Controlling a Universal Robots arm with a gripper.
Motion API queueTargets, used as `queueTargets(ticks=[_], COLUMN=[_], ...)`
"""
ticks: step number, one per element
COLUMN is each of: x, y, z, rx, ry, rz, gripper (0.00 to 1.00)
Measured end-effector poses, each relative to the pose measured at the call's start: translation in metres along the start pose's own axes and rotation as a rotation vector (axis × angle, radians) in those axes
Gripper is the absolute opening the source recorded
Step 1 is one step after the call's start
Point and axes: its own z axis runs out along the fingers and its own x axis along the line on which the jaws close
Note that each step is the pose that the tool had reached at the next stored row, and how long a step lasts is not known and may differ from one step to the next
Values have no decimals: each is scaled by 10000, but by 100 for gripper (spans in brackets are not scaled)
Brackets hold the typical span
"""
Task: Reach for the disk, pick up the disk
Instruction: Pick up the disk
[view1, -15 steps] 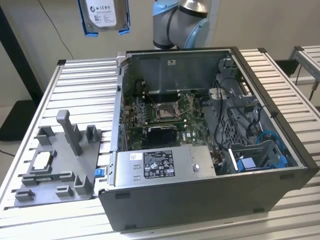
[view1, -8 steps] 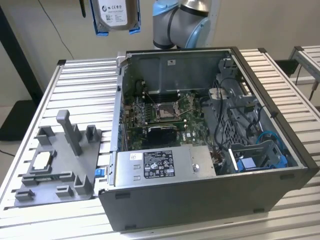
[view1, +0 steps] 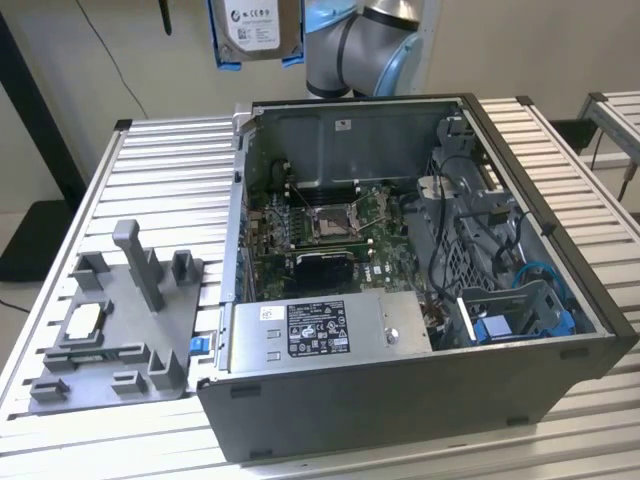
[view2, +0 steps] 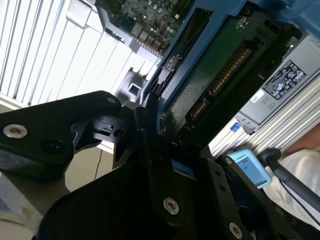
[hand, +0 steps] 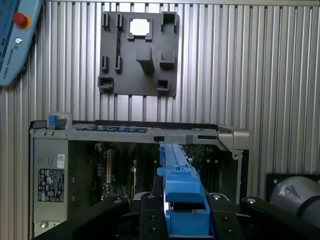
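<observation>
The disk (view1: 254, 27) is held high in the air, above the back edge of the table (view1: 170, 180) as the exterior view shows it. It is well apart from the open computer case (view1: 400, 400) below. Its white label is turned to the camera, and its blue frame is seen on both sides. The robot arm (view1: 365, 45) is seen just beside it, on the exterior view's right.

In the second wrist view the gripper (view2: 157, 125) is closed tight on the disk (view2: 210, 75), with a black finger (view2: 143, 131) pressed on the edge of the blue frame. In the first wrist view the disk (hand: 181, 175) is seen from its thin side, gripped between the black fingers.

A grey plate (view1: 120, 350) is laid on the table near the edge on the exterior view's left. A small silver chip (view1: 83, 320) is set on it. A silver box (view1: 330, 328) with a label is fixed inside the case.
</observation>
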Motion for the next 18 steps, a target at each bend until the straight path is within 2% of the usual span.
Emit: queueTargets(ticks=[18], x=[3], y=[-648], z=[-22], rx=[0], ry=[1], rz=[-1], gripper=[0])
